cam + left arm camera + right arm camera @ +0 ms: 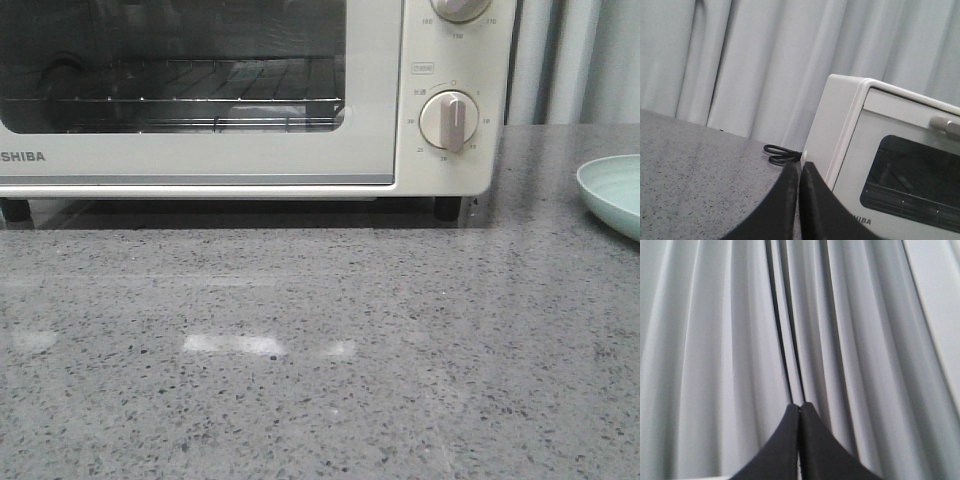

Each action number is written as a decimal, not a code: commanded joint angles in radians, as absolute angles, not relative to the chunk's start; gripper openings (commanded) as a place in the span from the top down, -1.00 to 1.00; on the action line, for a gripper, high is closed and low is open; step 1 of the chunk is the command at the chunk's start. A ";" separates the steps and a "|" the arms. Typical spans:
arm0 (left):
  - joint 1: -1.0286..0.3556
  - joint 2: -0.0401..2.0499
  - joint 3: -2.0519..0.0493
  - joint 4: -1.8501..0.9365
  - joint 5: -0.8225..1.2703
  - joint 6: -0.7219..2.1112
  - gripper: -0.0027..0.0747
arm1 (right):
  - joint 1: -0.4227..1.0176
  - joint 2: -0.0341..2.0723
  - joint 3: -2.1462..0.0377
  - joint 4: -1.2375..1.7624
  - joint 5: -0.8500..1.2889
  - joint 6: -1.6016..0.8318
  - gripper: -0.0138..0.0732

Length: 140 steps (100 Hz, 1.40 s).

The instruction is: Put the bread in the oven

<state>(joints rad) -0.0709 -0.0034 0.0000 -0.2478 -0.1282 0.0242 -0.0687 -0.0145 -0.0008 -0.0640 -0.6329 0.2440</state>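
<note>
- On my front camera the oven (250,100) fills the upper left of the view, standing on the grey speckled table (320,340) with its glass door shut.
- Through the glass I see the wire rack (200,105); the inside is dark, and I cannot make out any bread on it.
- The bread shows in none of my three views, so I cannot say where it lies.
- A round beige dial (449,120) sits on the oven's right panel, with part of a second dial (460,8) cut off by the top edge of the view.
- One black foot (448,208) stands under the oven's right front corner, another (14,210) at the left edge.
- A pale green plate (612,192) rests on the table well to the right of the oven, partly out of view.
- My left gripper (799,167) has its two black fingers (785,200) pressed together, with nothing between them.
- It hangs above the table beside the oven's left side; the door handle (945,126) and a coiled black cable (782,154) near the curtain (765,65) also show there.
- My right gripper (799,407) is likewise clenched tip to tip and empty, facing only the curtain.
</note>
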 commanded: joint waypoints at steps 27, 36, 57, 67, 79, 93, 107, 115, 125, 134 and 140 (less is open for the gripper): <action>-0.071 -0.033 -0.058 -0.246 -0.255 -0.093 0.99 | -0.072 -0.028 -0.162 -0.268 -0.210 0.437 0.86; -0.072 -0.027 -0.119 -0.246 -0.235 -0.093 0.99 | -0.072 -0.028 -0.179 -0.268 -0.147 0.439 0.86; -0.081 0.051 -0.313 -0.189 -0.097 -0.093 0.99 | -0.072 0.027 -0.259 -0.231 0.193 0.444 0.86; -0.112 0.135 -0.417 -0.162 -0.015 -0.093 0.99 | -0.066 0.085 -0.315 -0.172 0.300 0.427 0.86; -0.180 0.249 -0.518 -0.144 0.055 -0.089 0.99 | -0.020 0.171 -0.390 -0.051 0.389 0.257 0.86; -0.311 0.403 -0.625 -0.134 0.107 -0.024 0.99 | 0.066 0.277 -0.488 0.044 0.493 0.123 0.86; -0.480 0.529 -0.686 -0.129 0.034 0.094 0.99 | 0.150 0.350 -0.567 0.046 0.504 0.122 0.86; -0.564 0.595 -0.717 -0.125 0.010 0.100 0.99 | 0.192 0.379 -0.605 0.046 0.499 0.075 0.86; -0.633 0.688 -0.769 -0.125 0.037 0.100 0.99 | 0.224 0.399 -0.653 0.046 0.501 0.026 0.86; -0.643 0.764 -0.812 -0.132 0.055 0.090 0.99 | 0.230 0.411 -0.696 0.046 0.513 0.026 0.86; -0.641 0.804 -0.835 -0.151 0.060 0.090 0.99 | 0.232 0.420 -0.727 0.044 0.534 0.026 0.86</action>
<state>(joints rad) -0.6313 0.7476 -0.7703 -0.1275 0.1162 0.0951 0.2282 0.3944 -0.6598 0.0447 0.5797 0.0414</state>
